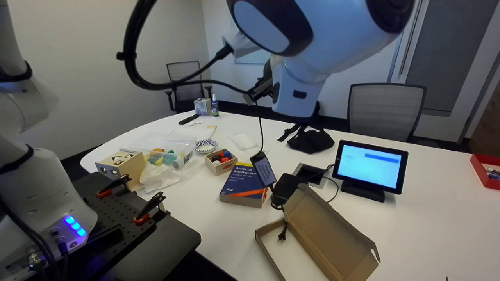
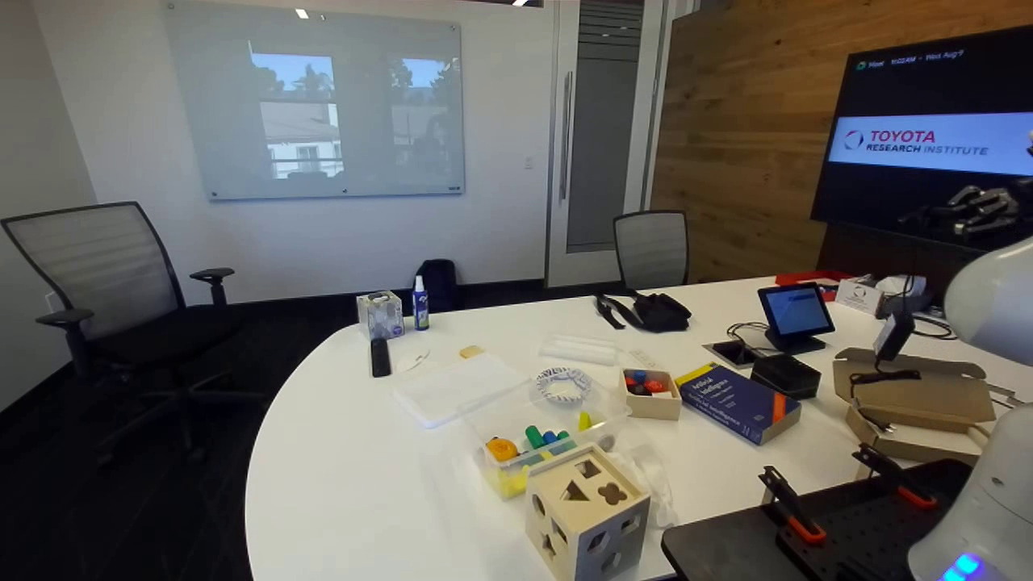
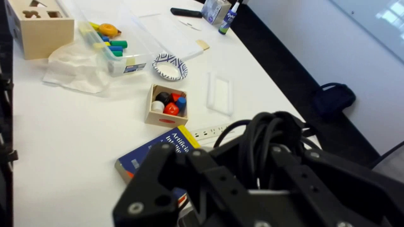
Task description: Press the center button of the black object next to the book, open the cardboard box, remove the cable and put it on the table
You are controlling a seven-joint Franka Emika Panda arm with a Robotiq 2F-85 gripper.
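Hand (image 3: 241, 157) gripping cable (image 3: 264, 135), adapter (image 1: 264, 169) dangling, cardboard box (image 1: 324, 232) open

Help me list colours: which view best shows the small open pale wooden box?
The wrist view: the small wooden box is largest, its black, white, red and blue pieces distinct. Both exterior views show it smaller, less clearly.

White round-edged counter (image 2: 339, 460), on it: book (image 1: 239, 180), black device (image 2: 785, 376) just beside it, open cardboard box (image 1: 330, 234), tablet (image 1: 371, 164), black bag (image 1: 311, 141), small wooden box (image 2: 652, 407), patterned bowl (image 3: 169, 70), plastic bin (image 3: 122, 68), shape sorter (image 2: 587, 515), carton (image 2: 382, 316), spray bottle (image 2: 420, 307)
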